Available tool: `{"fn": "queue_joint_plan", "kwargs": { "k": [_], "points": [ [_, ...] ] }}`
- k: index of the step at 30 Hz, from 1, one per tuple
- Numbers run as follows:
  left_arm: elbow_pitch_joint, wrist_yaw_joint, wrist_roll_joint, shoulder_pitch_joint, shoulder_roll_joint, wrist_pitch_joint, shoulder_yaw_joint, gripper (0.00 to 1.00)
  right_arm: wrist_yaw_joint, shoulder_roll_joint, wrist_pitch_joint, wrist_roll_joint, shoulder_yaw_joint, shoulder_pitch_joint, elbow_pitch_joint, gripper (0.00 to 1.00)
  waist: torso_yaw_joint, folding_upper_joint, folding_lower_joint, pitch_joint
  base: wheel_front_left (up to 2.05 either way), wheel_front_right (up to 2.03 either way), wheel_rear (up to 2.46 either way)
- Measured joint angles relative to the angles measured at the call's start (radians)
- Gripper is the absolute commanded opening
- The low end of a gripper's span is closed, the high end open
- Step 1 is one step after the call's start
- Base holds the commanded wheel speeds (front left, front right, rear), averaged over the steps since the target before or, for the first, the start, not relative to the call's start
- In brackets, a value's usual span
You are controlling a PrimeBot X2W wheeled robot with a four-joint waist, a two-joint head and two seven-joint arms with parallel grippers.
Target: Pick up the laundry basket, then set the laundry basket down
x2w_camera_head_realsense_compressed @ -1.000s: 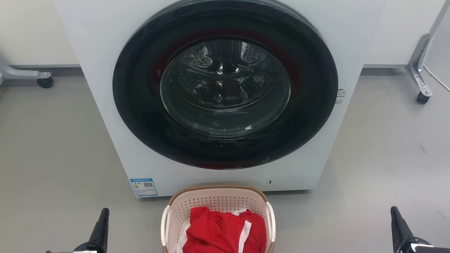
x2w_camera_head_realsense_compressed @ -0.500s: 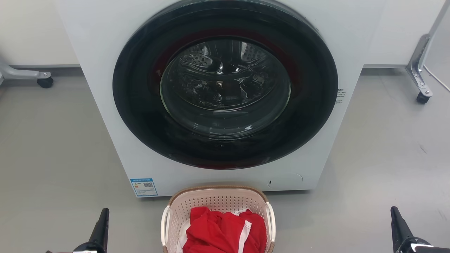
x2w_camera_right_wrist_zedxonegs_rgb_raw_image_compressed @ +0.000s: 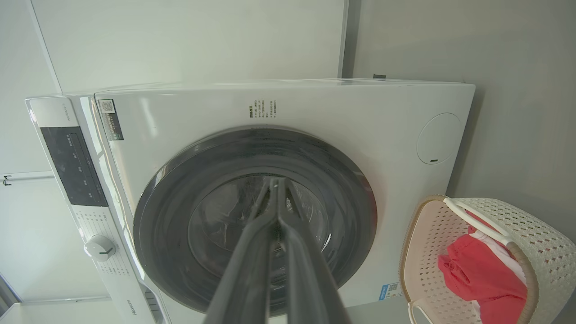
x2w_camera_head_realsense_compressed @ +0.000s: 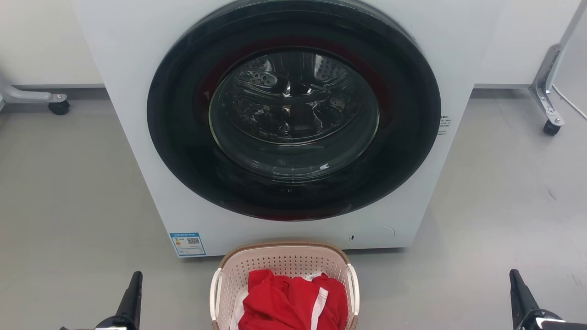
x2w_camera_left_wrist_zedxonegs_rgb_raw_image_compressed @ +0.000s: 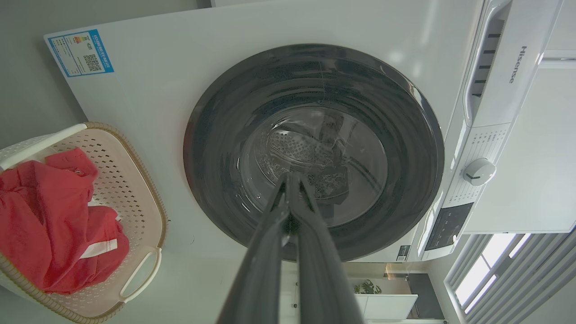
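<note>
Hanging at the frame's bottom corners, left claw and right claw are pinched together, empty. Bottom centre, the laundry basket looks light, stiff plastic; its white side handles offer the surest hold. The washing machine stands just behind.

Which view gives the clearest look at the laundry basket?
The left wrist view: the laundry basket shows most of its rim, both handles and the red clothing inside. The head view cuts off its near half at the bottom edge; the right wrist view crops its lower side.
</note>
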Motion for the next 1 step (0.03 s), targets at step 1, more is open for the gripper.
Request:
{"fn": "queue_joint_plan", "kwargs": {
  "k": [1],
  "points": [
    [0.0, 0.0, 0.0, 0.0, 0.0, 0.0, 0.0, 0.0, 0.0, 0.0, 0.0, 0.0, 0.0, 0.0, 0.0, 0.0, 0.0, 0.0, 0.0, 0.0, 0.0, 0.0, 0.0]
  ]
}}
